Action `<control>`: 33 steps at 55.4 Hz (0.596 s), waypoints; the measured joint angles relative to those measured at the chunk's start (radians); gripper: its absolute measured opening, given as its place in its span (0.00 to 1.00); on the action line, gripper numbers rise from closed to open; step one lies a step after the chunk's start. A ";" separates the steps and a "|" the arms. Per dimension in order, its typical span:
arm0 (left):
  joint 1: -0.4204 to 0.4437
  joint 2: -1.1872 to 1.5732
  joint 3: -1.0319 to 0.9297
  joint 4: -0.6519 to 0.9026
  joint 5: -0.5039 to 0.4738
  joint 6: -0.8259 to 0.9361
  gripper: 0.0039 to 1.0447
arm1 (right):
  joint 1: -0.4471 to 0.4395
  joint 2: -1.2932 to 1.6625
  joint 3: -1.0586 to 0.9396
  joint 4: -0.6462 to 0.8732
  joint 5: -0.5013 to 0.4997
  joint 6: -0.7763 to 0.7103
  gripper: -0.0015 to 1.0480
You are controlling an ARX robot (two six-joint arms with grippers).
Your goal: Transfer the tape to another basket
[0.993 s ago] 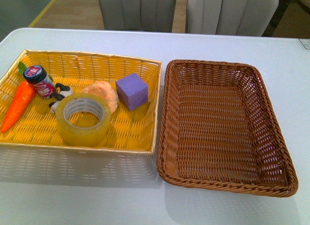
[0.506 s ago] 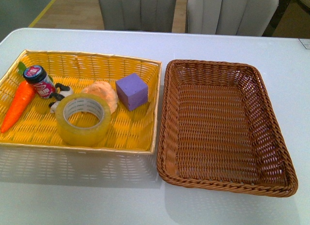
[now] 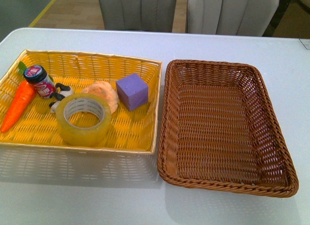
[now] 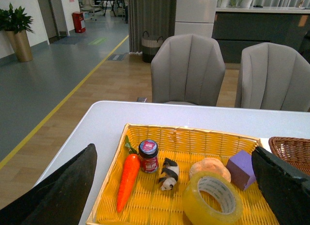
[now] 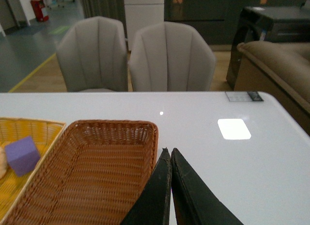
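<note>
Your left gripper (image 4: 173,152) is spread wide and empty, your right gripper (image 5: 169,154) pinched closed on nothing. The tape (image 3: 83,119) lies flat by the front rim of the yellow basket (image 3: 77,148), with a peach lump (image 3: 104,91) just behind it. Come straight down over one wall of the roll, then lift it across to the brown basket (image 3: 218,64)

no text can be read; the small jar (image 3: 41,84) bears a pink label, its print too blurred
</note>
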 joint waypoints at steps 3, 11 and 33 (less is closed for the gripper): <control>0.000 0.000 0.000 0.000 0.000 0.000 0.92 | 0.000 -0.013 0.000 -0.005 0.000 0.000 0.02; 0.000 0.000 0.000 0.000 0.000 0.000 0.92 | 0.000 -0.016 0.000 -0.008 0.000 0.000 0.02; 0.000 0.000 0.000 0.000 0.000 0.000 0.92 | 0.000 -0.018 0.000 -0.008 0.000 0.000 0.47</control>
